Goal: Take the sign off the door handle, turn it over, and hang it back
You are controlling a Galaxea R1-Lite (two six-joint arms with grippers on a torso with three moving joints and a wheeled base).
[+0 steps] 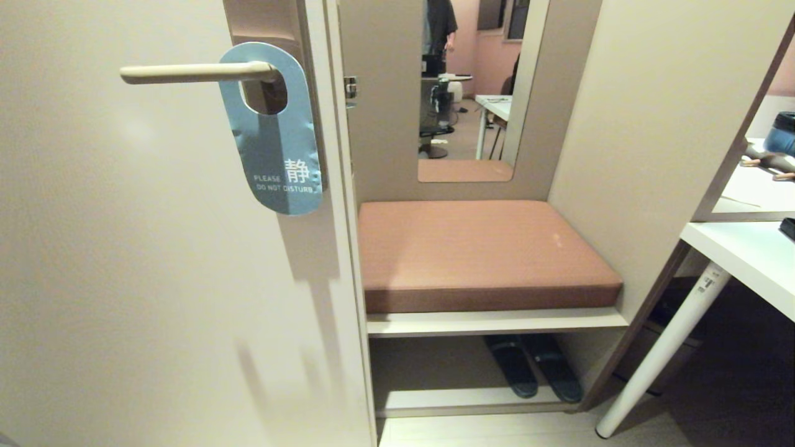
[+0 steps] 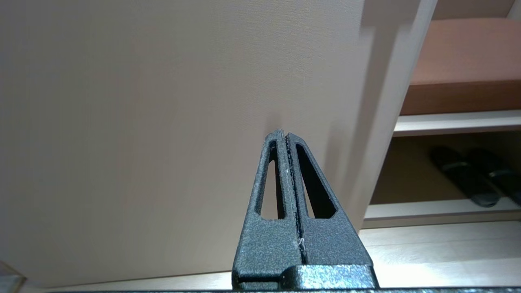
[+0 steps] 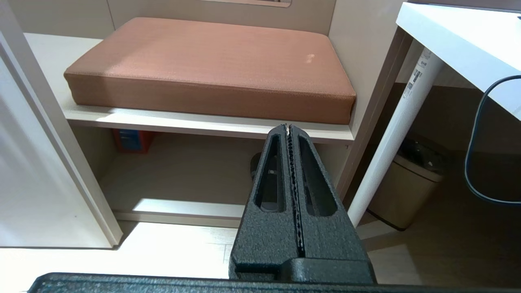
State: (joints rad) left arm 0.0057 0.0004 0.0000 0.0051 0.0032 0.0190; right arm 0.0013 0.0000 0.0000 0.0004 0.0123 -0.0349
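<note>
Left end effector [image 2: 287, 136]: I see its two fingers pressed together with nothing between them, pointing at the lower part of the door [image 2: 163, 122], low down near the floor.
Right end effector [image 3: 288, 128]: closed as well, empty, pointing at the shelf edge under the brown cushion [image 3: 211, 65]; I count this arm as parked.
Head view: I see neither arm there.
Sign [image 1: 273, 130]: hanging on the door handle [image 1: 186, 72] through its oval hole, blue-grey face towards me, reading "PLEASE DO NOT DISTURB"; its lower end tilts slightly right, towards the door edge.
Door handle: level lever, free end pointing left, fixed to a brown backplate [image 1: 267, 22].
Surroundings: cushion seat right of the door, dark slippers [image 1: 534, 366] on the shelf below, a white counter [image 1: 745, 254] far right.
</note>
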